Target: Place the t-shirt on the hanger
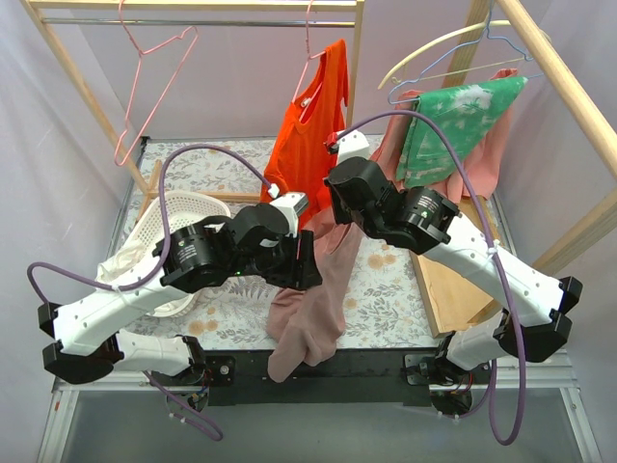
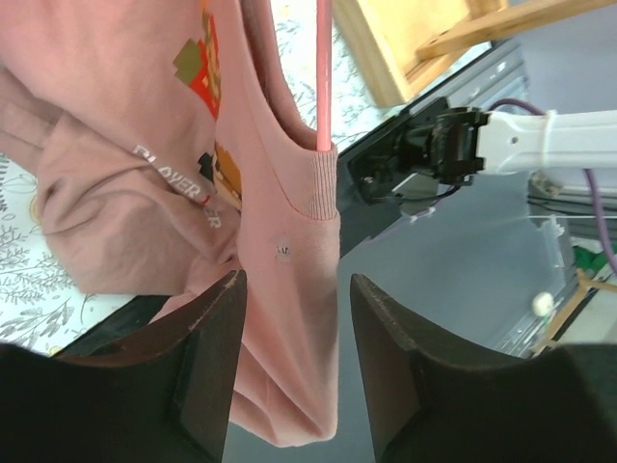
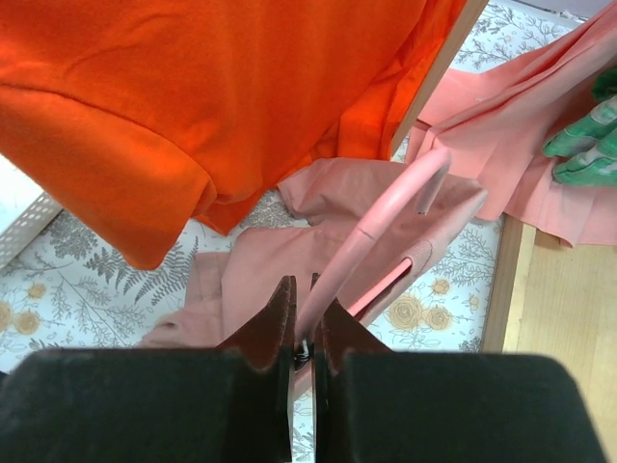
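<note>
Right gripper (image 3: 302,294): fingers pressed together, pinching the thin pink wire hanger (image 3: 371,227) at the base of its hook. The hook curves up and away from the wrist camera.

Left gripper (image 2: 296,285): fingers spread, with a fold of the dusty mauve-pink soft fabric t-shirt (image 2: 289,222) hanging in the gap. Cannot tell whether either pad touches the cloth.

T-shirt position: held up between the two grippers above the floral-print table cover (image 1: 386,289). Its lower end droops over the near table edge in the top view. In the left wrist view a straight pink hanger wire runs down into a ribbed opening of the shirt.

Writing: white capitals on the shirt front, seen sideways, read "CLOVER"; further letters are creased and unreadable. Blocky red and olive print sits beside them.

Surroundings: a bright orange top (image 1: 308,125) hangs on the rail behind. A white perforated plastic basket (image 1: 174,217) is on the left, and a green patterned cloth (image 1: 458,121) lies over a salmon-pink garment (image 1: 487,159) on the right.
</note>
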Controlling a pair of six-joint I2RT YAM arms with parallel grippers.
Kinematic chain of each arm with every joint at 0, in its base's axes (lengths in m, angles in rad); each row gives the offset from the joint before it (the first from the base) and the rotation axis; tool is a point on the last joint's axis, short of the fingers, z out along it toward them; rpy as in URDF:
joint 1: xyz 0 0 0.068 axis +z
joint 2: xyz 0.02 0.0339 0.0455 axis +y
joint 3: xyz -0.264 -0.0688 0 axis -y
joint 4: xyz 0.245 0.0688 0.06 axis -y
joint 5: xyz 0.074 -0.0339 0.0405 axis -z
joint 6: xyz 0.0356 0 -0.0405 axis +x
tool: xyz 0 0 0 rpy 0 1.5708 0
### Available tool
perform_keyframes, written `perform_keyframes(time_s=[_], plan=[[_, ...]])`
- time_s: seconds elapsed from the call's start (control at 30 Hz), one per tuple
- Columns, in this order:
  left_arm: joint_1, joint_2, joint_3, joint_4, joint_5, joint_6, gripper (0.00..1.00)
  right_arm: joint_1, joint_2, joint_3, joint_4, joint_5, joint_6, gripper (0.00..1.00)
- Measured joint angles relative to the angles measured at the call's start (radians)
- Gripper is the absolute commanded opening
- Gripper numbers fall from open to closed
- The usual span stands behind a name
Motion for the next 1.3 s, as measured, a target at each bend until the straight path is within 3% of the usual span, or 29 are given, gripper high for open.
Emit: perform_keyframes(time_s=[0.1, 0.23, 0.4, 0.6, 0.73, 0.77, 0.9, 1.13, 1.27, 1.3], plan=[[-0.002, 0.027, 0.004, -0.017, 0.000, 0.003, 0.44, -0.008, 0.012, 0.001, -0.007, 0.001, 0.000, 0.01], [-0.006, 0.046, 0.004, -0.026, 0.000, 0.011, 0.35, -0.014, 0.028, 0.001, -0.013, 0.004, 0.000, 0.01], [-0.006, 0.042, -0.016, -0.011, -0.009, 0.018, 0.35, -0.019, 0.031, 0.006, -0.019, -0.002, 0.000, 0.01], [-0.006, 0.028, -0.142, 0.054, -0.008, 0.019, 0.37, -0.019, 0.028, 0.058, -0.028, -0.015, -0.005, 0.01], [-0.011, 0.015, -0.180, 0.113, -0.010, 0.012, 0.21, -0.020, 0.004, 0.055, -0.023, -0.029, -0.024, 0.01], [-0.013, 0.006, -0.184, 0.124, -0.013, 0.008, 0.13, -0.020, -0.010, 0.040, -0.011, -0.031, -0.027, 0.01], [-0.019, -0.028, -0.185, 0.132, -0.036, 0.013, 0.00, -0.022, -0.050, -0.005, 0.019, -0.053, -0.028, 0.01], [-0.026, -0.087, -0.209, 0.106, -0.080, 0.055, 0.00, -0.025, -0.060, -0.060, 0.110, -0.127, -0.032, 0.01], [-0.026, -0.142, -0.251, 0.103, -0.110, 0.100, 0.00, -0.025, -0.069, -0.091, 0.169, -0.198, -0.049, 0.35], [-0.026, -0.161, -0.263, 0.102, -0.116, 0.114, 0.00, -0.025, -0.073, -0.099, 0.184, -0.219, -0.049, 0.40]])
